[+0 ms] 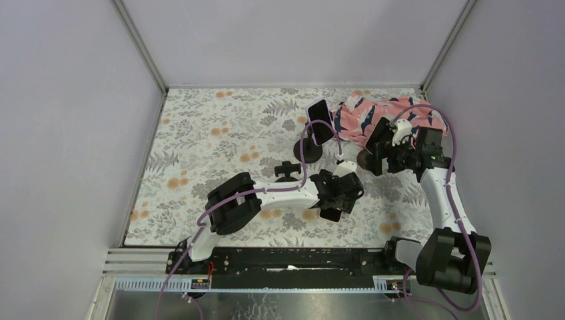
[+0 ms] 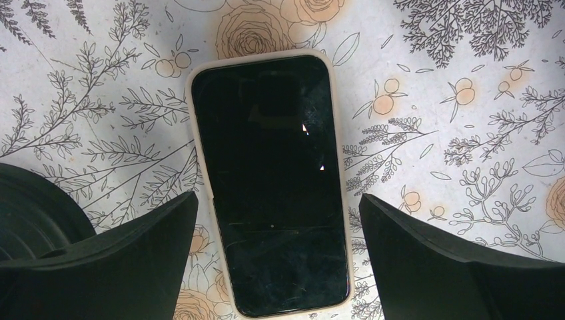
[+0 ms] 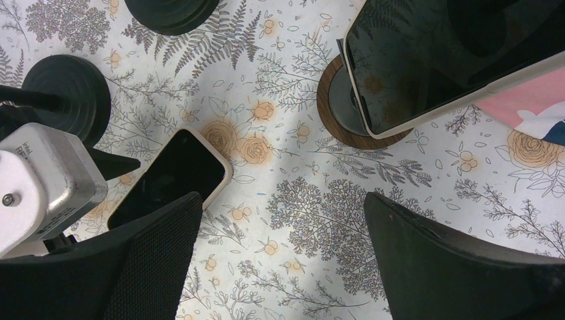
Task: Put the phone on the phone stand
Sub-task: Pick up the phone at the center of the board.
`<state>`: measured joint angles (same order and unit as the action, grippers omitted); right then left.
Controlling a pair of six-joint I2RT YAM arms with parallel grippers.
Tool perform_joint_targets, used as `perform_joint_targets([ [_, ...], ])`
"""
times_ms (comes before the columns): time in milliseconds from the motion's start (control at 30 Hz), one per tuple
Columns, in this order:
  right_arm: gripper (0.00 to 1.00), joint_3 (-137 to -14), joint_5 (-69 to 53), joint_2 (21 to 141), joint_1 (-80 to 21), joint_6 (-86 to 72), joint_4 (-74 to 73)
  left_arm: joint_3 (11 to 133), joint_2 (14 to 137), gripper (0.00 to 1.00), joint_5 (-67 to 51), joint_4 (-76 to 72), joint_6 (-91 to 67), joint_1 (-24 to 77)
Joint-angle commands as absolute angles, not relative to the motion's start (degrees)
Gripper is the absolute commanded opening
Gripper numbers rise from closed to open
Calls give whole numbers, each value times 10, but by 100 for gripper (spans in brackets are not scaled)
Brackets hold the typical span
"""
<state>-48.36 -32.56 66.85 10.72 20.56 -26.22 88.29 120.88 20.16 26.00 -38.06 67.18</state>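
Left claw (image 2: 278, 203) spread astride flat phone (image 2: 263, 133): centre, lower, pinch long edges squarely. Right claw (image 3: 281, 200) spread, empty.

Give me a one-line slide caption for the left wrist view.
Open left gripper straddles a cream-cased phone lying screen-up on the floral tablecloth.
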Motion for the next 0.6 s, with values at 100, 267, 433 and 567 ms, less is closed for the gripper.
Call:
perform_joint_targets([
  [100,100,-503,-339,669,108,210,-253,887,1220,99,211,276,-409,673],
  [267,100,-503,-342,668,108,212,-254,876,1216,98,222,277,-430,676],
  [433,100,-504,-344,668,108,212,-255,899,1234,98,244,313,-444,684],
  [567,100,-504,-344,667,108,213,-255,918,1252,98,258,340,-447,692],
])
